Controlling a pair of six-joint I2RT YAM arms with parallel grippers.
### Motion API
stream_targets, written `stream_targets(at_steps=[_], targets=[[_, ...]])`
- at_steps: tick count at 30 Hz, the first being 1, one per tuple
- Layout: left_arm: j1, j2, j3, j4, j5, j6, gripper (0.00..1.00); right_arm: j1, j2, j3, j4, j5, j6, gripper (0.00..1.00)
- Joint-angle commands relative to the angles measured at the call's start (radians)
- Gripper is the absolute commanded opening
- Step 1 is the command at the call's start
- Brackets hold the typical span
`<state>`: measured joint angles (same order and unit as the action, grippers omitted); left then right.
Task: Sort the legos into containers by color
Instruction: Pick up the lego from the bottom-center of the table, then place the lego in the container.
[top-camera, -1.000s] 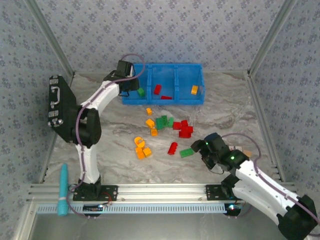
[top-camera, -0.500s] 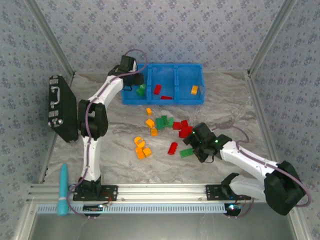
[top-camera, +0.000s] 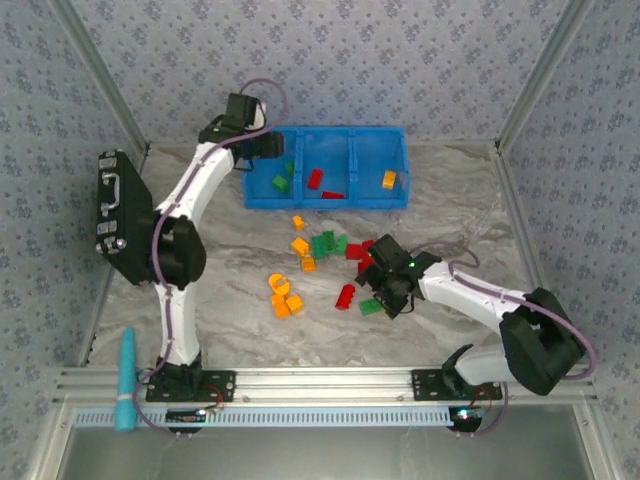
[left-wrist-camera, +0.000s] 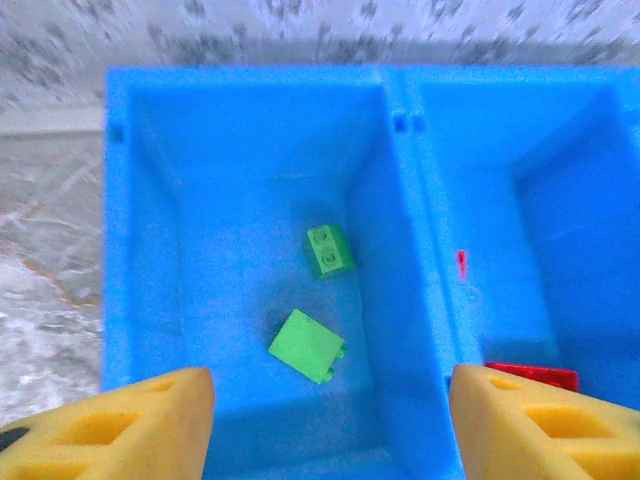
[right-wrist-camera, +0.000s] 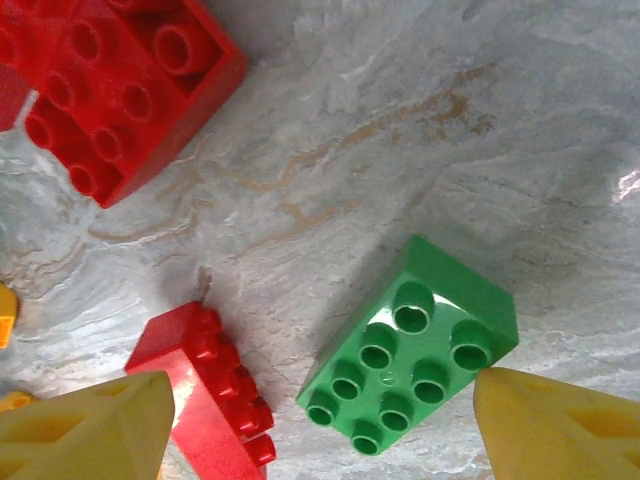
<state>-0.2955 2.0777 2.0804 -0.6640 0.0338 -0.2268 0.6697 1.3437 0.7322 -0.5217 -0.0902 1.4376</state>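
The blue bin (top-camera: 325, 201) stands at the back with three containers. My left gripper (left-wrist-camera: 330, 430) hangs open over the left container (left-wrist-camera: 160, 250), where two green legos (left-wrist-camera: 329, 250) (left-wrist-camera: 306, 345) lie loose. The middle container holds red legos (top-camera: 315, 178), the right one an orange lego (top-camera: 389, 179). My right gripper (right-wrist-camera: 320, 430) is open and low over the table. A green lego (right-wrist-camera: 410, 360) and a red lego (right-wrist-camera: 215, 400) lie between its fingers, untouched. More red legos (right-wrist-camera: 120, 90) sit just beyond.
Loose orange legos (top-camera: 283, 295), green legos (top-camera: 325, 243) and red legos (top-camera: 360, 250) are scattered mid-table. A black case (top-camera: 115, 215) leans at the left wall. A teal tool (top-camera: 125, 380) lies by the aluminium rail (top-camera: 320, 385) in front.
My left gripper has opened and a green lego now lies in the left container. My right gripper has moved left and away from the front rail, over the green and red legos.
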Motion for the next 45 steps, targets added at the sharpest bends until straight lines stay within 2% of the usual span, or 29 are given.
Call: stream_targets(at_steps=[1,9,17,21,25,30,35,39,45], targets=[[0.025,-0.130,0.021,-0.077,0.019,0.057,0.64,0.016,0.040,0.006,-0.046,-0.015,0.041,0.79],[0.098,-0.236,-0.065,-0.112,0.028,0.063,0.65,0.023,0.125,0.028,-0.041,-0.019,0.037,0.74],[0.128,-0.289,-0.124,-0.153,0.015,0.086,0.65,-0.005,0.166,0.069,-0.103,-0.002,-0.044,0.50],[0.175,-0.378,-0.289,-0.127,0.063,0.090,0.65,-0.049,0.172,0.105,-0.169,0.015,-0.157,0.35],[0.242,-0.508,-0.480,-0.126,0.100,0.114,0.66,-0.131,0.159,0.174,-0.274,0.032,-0.287,0.31],[0.321,-0.751,-0.744,-0.044,0.132,0.104,0.67,-0.267,0.144,0.384,-0.458,0.142,-0.524,0.29],[0.325,-0.852,-0.832,-0.037,0.149,0.110,0.68,-0.366,0.231,0.708,-0.459,0.267,-0.748,0.29],[0.316,-0.902,-0.872,-0.044,0.152,0.102,0.68,-0.353,0.350,0.999,-0.424,0.393,-0.936,0.29],[0.244,-0.980,-0.981,-0.032,0.168,0.115,0.68,-0.269,0.545,1.375,-0.289,0.461,-1.221,0.29]])
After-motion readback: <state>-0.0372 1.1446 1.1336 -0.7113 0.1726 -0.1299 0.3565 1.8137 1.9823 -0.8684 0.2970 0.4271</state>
